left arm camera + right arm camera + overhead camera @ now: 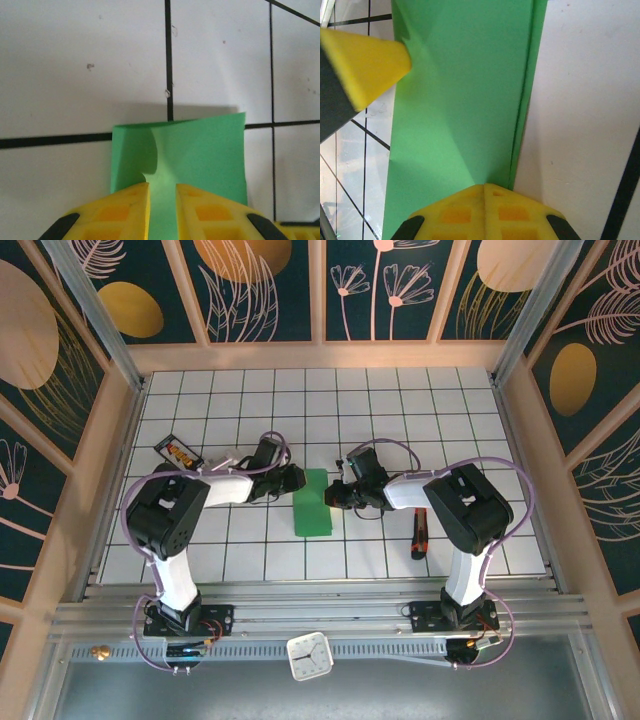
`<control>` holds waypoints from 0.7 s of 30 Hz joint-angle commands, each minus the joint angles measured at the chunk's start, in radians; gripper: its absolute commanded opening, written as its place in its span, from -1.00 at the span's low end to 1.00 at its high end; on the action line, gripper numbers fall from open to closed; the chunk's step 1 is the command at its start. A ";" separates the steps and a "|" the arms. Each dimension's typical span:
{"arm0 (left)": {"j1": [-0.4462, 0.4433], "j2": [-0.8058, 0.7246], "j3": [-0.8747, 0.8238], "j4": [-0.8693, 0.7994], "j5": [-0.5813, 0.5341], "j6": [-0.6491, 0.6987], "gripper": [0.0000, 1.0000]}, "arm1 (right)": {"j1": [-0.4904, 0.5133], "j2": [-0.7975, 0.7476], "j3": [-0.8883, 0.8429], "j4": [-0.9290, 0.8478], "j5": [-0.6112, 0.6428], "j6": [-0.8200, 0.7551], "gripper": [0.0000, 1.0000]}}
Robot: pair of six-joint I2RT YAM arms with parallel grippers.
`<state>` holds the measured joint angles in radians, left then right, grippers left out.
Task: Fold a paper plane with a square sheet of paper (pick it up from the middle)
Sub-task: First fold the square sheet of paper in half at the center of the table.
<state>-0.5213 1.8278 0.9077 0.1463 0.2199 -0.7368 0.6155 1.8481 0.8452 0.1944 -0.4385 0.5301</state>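
Note:
The square sheet of paper (315, 502) is bright green and lies on the grid table as a narrow upright rectangle, folded lengthwise. My left gripper (297, 480) is at its left edge. In the left wrist view the yellow jaws of the left gripper (162, 187) stand a little apart over the sheet (200, 150), where a raised wrinkle runs into the gap. My right gripper (335, 492) is at the right edge. In the right wrist view the right gripper (484, 186) is shut, its tips together on the sheet (455, 100) beside the doubled edge. A left finger (365, 65) shows there too.
A red and black tool (420, 535) lies inside the bend of the right arm. A small black box (177, 452) sits at the left of the table. A white clock (309, 655) rests on the front rail. Wooden walls (118, 430) enclose the table.

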 commanded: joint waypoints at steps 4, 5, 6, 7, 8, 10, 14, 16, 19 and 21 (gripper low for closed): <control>0.008 -0.099 -0.100 0.056 0.093 -0.087 -0.57 | -0.002 0.083 -0.048 -0.136 0.188 -0.023 -1.00; 0.008 -0.100 -0.115 0.064 0.101 -0.095 -0.61 | -0.002 0.083 -0.045 -0.137 0.187 -0.024 -1.00; 0.007 -0.099 -0.127 0.067 0.101 -0.097 -0.63 | -0.002 0.085 -0.043 -0.139 0.187 -0.024 -1.00; 0.007 -0.097 -0.137 0.067 0.095 -0.097 -0.68 | -0.002 0.087 -0.042 -0.139 0.187 -0.025 -1.00; 0.007 -0.090 -0.144 0.066 0.090 -0.091 -0.71 | -0.002 0.088 -0.039 -0.140 0.185 -0.025 -1.00; 0.007 -0.072 -0.146 0.053 0.072 -0.077 -0.78 | -0.003 0.092 -0.033 -0.142 0.182 -0.025 -1.00; 0.007 -0.024 -0.135 0.024 0.023 -0.049 -0.85 | -0.002 0.091 -0.030 -0.147 0.184 -0.028 -1.00; 0.008 -0.013 -0.124 0.002 0.000 -0.038 -0.86 | -0.002 0.085 -0.032 -0.148 0.188 -0.028 -1.00; 0.008 -0.037 -0.125 -0.001 -0.007 -0.037 -0.86 | -0.002 0.084 -0.037 -0.149 0.188 -0.028 -1.00; 0.007 -0.064 -0.118 0.002 0.006 -0.039 -0.82 | -0.002 0.083 -0.037 -0.149 0.188 -0.028 -1.00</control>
<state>-0.5217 1.7737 0.7799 0.1944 0.2623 -0.7925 0.6163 1.8484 0.8463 0.1921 -0.4374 0.5301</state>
